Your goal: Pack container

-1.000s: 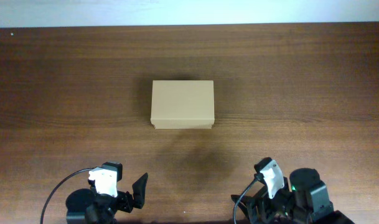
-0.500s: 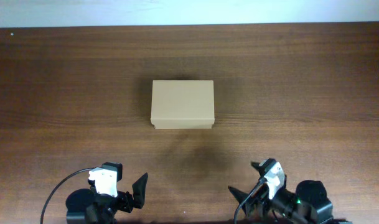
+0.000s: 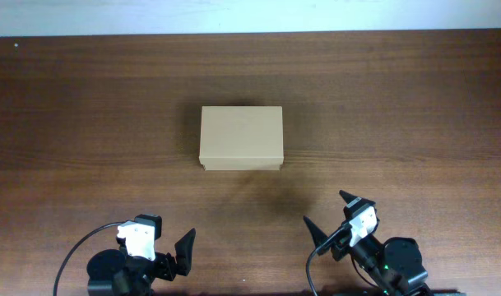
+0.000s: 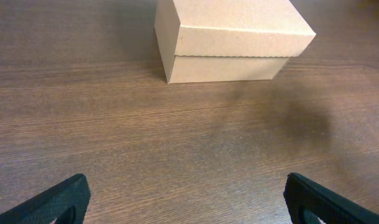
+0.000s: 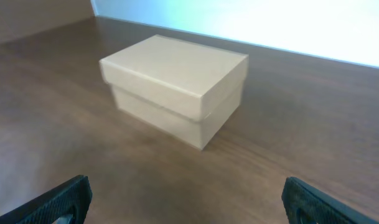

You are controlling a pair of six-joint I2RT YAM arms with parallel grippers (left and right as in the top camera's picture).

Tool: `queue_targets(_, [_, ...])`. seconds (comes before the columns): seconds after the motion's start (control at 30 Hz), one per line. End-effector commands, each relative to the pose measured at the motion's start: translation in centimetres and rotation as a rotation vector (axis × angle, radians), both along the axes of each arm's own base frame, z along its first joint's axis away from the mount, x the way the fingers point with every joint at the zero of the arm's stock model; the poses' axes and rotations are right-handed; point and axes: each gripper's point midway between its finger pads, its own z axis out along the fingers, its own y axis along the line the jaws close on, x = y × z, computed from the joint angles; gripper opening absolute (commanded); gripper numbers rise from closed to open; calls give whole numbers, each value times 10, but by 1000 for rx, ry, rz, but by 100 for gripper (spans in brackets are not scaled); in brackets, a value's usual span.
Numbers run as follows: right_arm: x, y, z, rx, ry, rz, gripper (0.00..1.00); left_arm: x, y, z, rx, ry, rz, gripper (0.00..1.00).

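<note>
The container (image 3: 241,138) is a tan cardboard box with its lid shut, standing on the middle of the dark wooden table. It also shows at the top of the left wrist view, container (image 4: 233,37), and upper left of middle in the right wrist view, container (image 5: 177,81). My left gripper (image 3: 155,242) is at the near left edge, well short of the box, open with nothing between its fingers (image 4: 58,199). My right gripper (image 3: 328,211) is at the near right, angled toward the box, also open and empty, with its fingers (image 5: 313,199) wide apart.
The wooden table (image 3: 85,99) ends at a pale strip (image 3: 250,15) along the far side. A black cable (image 3: 69,261) loops beside the left arm's base at the near edge.
The right arm has come forward and turned its gripper more forward, toward the box. The left arm and the box have not moved.
</note>
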Motion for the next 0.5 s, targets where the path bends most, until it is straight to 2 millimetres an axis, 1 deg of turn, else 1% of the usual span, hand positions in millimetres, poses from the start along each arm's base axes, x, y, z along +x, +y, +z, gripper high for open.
queue_targets(0.0, [8,-8,3,-1,-42,-59,99,1,2,0,-3,-4,12,100])
queue_targets(0.1, [14,-5,14,33,-118,-59,99,1,1,0,-3,-4,11,100])
queue_targets(0.17, [18,-3,16,58,-173,-60,99,1,1,0,-3,-4,11,100])
queue_targets(0.47, [18,-3,17,58,-173,-60,99,1,1,0,-3,-4,11,100])
